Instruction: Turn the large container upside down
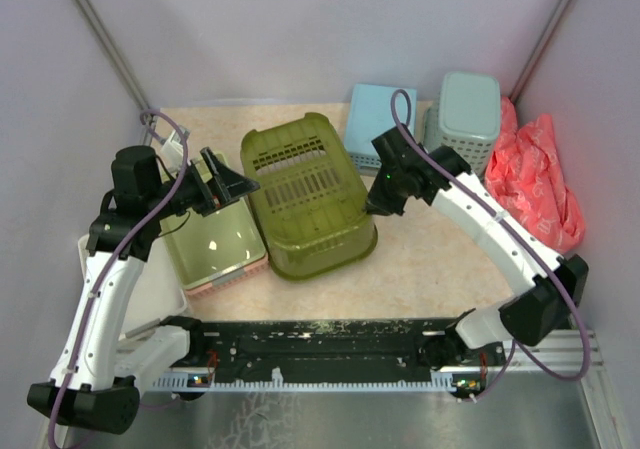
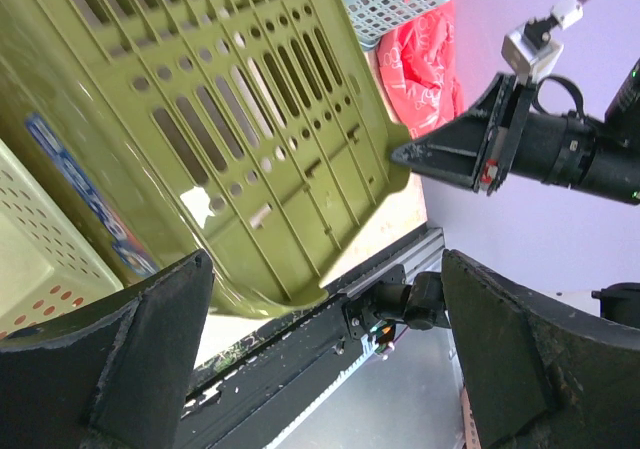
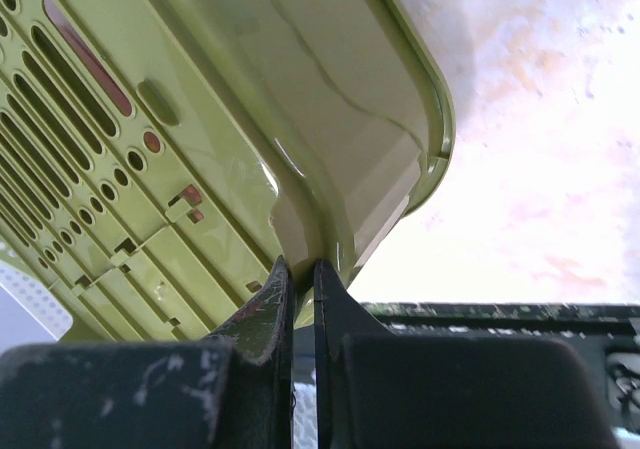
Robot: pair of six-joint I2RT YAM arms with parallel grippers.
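Nearest you, your left gripper (image 1: pixel 230 177) hangs with its jaws spread wide over a pale-green tray (image 1: pixel 215 249), just left of the large container (image 1: pixel 312 201). The olive tub sits mid-table, its slotted bottom facing the overhead camera. Your right gripper (image 3: pixel 300 269), fingers pressed together, grips the tub's right wall. Beyond stand a blue basket (image 1: pixel 378 119), a grey-green basket (image 1: pixel 470 109) and a red bag (image 1: pixel 540 174).

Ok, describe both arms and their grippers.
Both the left arm and right arm have white links, black joints and bases, and a purple cable looped alongside. The left gripper and right gripper are black, with wedge-shaped tapering fingers, scuffed in places.
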